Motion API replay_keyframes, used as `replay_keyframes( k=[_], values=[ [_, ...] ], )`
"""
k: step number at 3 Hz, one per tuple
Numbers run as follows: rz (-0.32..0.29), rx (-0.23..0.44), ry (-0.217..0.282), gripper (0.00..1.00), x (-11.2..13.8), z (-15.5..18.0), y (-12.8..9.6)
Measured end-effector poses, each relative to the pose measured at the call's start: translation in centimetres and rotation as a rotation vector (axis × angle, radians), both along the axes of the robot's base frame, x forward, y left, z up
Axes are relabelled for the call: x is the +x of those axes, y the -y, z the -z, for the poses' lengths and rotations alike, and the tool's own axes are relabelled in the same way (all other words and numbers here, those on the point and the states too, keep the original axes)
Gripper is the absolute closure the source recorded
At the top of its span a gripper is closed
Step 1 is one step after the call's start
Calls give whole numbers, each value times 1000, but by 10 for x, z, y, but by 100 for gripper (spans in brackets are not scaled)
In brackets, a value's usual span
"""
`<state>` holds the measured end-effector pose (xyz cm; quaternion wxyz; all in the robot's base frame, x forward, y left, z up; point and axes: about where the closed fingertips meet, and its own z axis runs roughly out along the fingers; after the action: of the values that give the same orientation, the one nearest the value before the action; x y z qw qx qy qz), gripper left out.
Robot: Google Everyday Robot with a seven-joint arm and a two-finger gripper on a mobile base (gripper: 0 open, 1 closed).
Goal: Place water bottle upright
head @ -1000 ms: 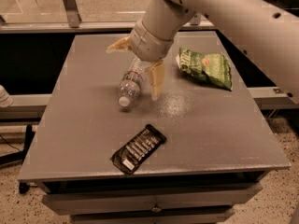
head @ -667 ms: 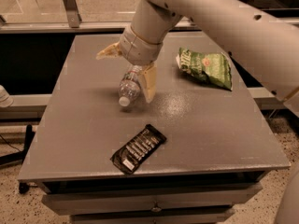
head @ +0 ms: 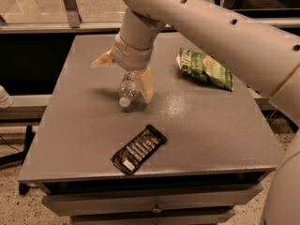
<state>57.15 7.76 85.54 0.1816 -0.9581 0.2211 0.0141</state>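
The gripper (head: 121,81) is low over the rear middle of the table (head: 211,125), at the end of a thick pale arm (head: 211,27) that comes in from the upper right. Its jaws are spread wide and hold nothing. One tan finger (head: 101,60) sticks out toward the far left of the table. The other finger (head: 146,82) points down and toward the front, and its tip is close to the tabletop.

The bottle (head: 128,86) lies on its side on the table, under the gripper's wrist and between the two fingers. It is far nearer the front finger, just beside its inner face; whether they touch cannot be told. Its white cap (head: 124,101) points toward the front edge of the table, and its base is hidden under the wrist. The body is clear and ribbed. Whether there is any liquid inside cannot be made out.

A green bag (head: 205,69) lies flat near the rear right of the table, well apart from the bottle. It looks closed and crumpled, and nothing of its contents shows. A dark packet (head: 139,149) with pale print lies flat near the front edge, set at an angle, also closed. Below the tabletop runs a grey drawer front (head: 154,205), which is shut.
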Motion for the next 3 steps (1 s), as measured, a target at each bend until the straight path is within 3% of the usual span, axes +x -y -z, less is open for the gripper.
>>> replay_keyframes(
  k=[1,2,3],
  values=[
    [-22,-46,75,0,12,2,-1],
    [-42,-97,136,17,22,2,0],
    [-60,-155,164,39,24,6,7]
  ],
)
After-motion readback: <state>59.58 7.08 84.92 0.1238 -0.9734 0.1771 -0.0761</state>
